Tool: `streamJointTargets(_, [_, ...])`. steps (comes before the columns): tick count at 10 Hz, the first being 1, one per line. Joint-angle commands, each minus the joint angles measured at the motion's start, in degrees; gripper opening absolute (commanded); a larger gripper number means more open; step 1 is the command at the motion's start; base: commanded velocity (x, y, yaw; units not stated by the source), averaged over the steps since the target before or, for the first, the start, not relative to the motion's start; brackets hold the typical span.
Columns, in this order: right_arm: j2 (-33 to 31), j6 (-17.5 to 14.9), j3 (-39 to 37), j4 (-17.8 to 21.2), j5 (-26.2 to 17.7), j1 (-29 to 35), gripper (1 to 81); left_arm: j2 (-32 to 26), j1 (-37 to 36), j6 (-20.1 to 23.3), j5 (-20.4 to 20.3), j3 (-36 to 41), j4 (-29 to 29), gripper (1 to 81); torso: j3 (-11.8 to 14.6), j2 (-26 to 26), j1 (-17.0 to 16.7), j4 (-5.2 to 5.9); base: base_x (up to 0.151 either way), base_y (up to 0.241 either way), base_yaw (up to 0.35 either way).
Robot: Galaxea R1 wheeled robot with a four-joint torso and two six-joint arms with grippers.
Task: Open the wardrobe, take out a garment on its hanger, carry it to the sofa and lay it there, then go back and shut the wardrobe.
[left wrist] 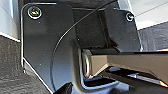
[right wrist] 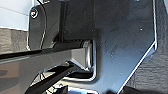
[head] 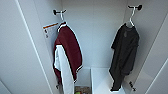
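Left wrist view: robot's own dark plate and jointed bar close to the lens; the left tool's fingers cannot be made out, so whether it is wide or narrow cannot be told. Dark grey carpet-like floor (left wrist: 10,62) lies behind the plate, with a pale surface at the edges. Right wrist view gives the same result: plate and bar in front, state of the right tool cannot be told, grey floor (right wrist: 155,72) beyond. Head view: the wardrobe (head: 100,37) stands open, both white doors swung outward at the picture's sides, white interior exposed. The garment (head: 125,52), a black short-sleeved shirt, hangs on the picture's right side of the interior, close to the right side wall. It sits on the hanger (head: 130,20), thin and white, whose hook is caught on a dark peg (head: 136,7) high on that wall. The shirt's hem reaches down near a white raised shelf (head: 102,77) at the bottom of the wardrobe. On the picture's left side, well apart from the shirt, a dark red jacket (head: 68,50) with white sleeve and trim hangs from a second white hanger (head: 61,16) on its own dark peg. A paper label with an orange strip (head: 50,28) is fixed to the left inner wall, just beside the jacket. Small colourful items at the bottom edge, below the jacket, are too blurred to identify.
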Motion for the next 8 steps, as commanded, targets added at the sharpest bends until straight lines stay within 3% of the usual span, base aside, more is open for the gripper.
streamJointTargets(1, [0.4,-0.1,0.3,-0.3,-3.4,1.9,81.1,0.3,-1.8,0.1,2.8,0.2,0.7,81.1,0.0,0.0,0.0,0.0,0.098,0.0,0.0])
streamJointTargets(8, [0.4,-0.1,0.3,-0.5,-3.4,1.8,81.1,0.3,-1.8,0.1,2.8,0.2,0.7,81.1,0.0,0.0,0.0,0.0,0.096,0.0,0.0])
